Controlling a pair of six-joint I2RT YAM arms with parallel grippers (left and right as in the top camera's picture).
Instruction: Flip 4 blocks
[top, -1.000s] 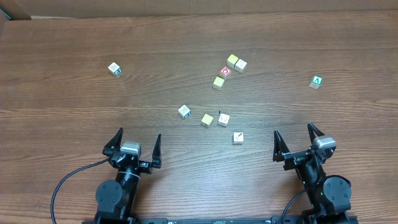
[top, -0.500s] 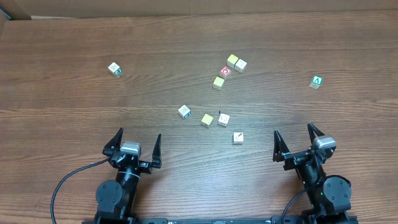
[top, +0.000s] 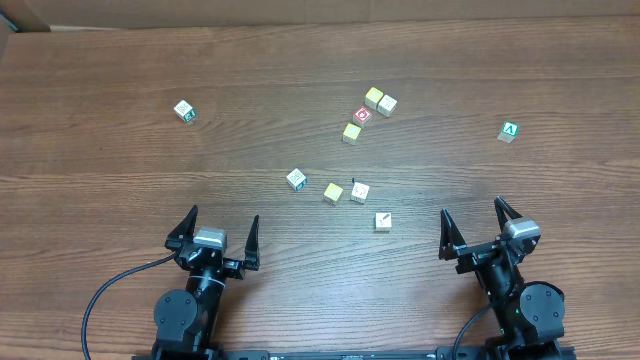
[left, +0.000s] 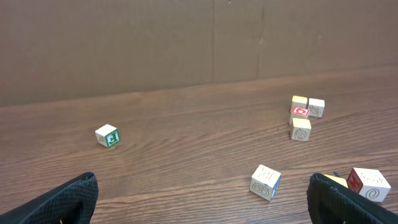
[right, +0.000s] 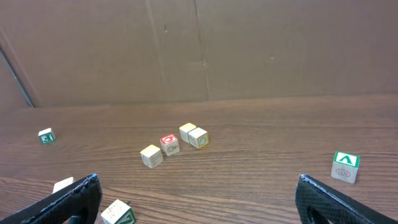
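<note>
Nothing has moved since the earlier frames: we find both arms parked at the near edge of the tabletop (top: 100, 80). The left gripper (top: 222, 220) and right gripper (top: 471, 210) stand spread wide, holding nothing. The blocks (top: 359, 192) lie in a loose row near the tabletop's middle, closer to its near edge, the yellow-faced block (top: 333, 192) among them (the red-faced cube (top: 363, 115) and green "A" cube (top: 510, 131) sit farther back). We judge no flip begun; all four are left to do.
</note>
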